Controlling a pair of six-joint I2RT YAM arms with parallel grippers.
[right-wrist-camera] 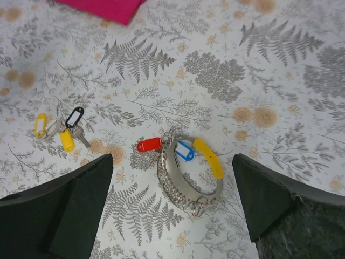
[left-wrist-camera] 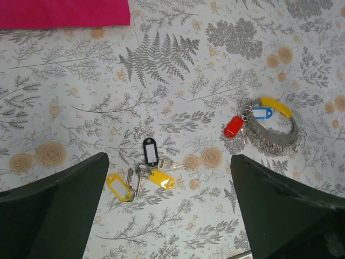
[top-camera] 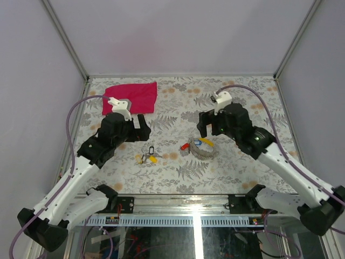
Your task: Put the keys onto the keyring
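The work sits in two heaps between the arms, which looks deliberate: each heap lies under the arm that can reach it most easily. A loose bunch of keys (left-wrist-camera: 141, 174) lies flat on the patterned desk (top-camera: 237, 162) below the left tool (top-camera: 142, 125), with a black tag (left-wrist-camera: 150, 152) and two yellow tags (left-wrist-camera: 119, 187) fanned around the metal blades. These are not joined to the keyring (right-wrist-camera: 186, 204). The keyring rests well apart to the right, under the right tool (top-camera: 206, 125), its chain-like band curled into a loop lying flat. A red tag (right-wrist-camera: 147, 144) and a blue tag (right-wrist-camera: 185, 152) sit at its upper edge and seem already hung on it. A yellow piece (right-wrist-camera: 209, 158) lies along its rim, but I cannot tell whether it is attached. A red cloth (top-camera: 130, 97) lies at the far left corner, away from both heaps and seemingly no part of the job. Both tools hang above the desk, spread to their widest and released, with nothing between the fingers and nothing touched. Each wrist view shows its heap framed in the gap between its fingers. My reading is that neither has committed to a grasp and the loose bunch is the part left to do.
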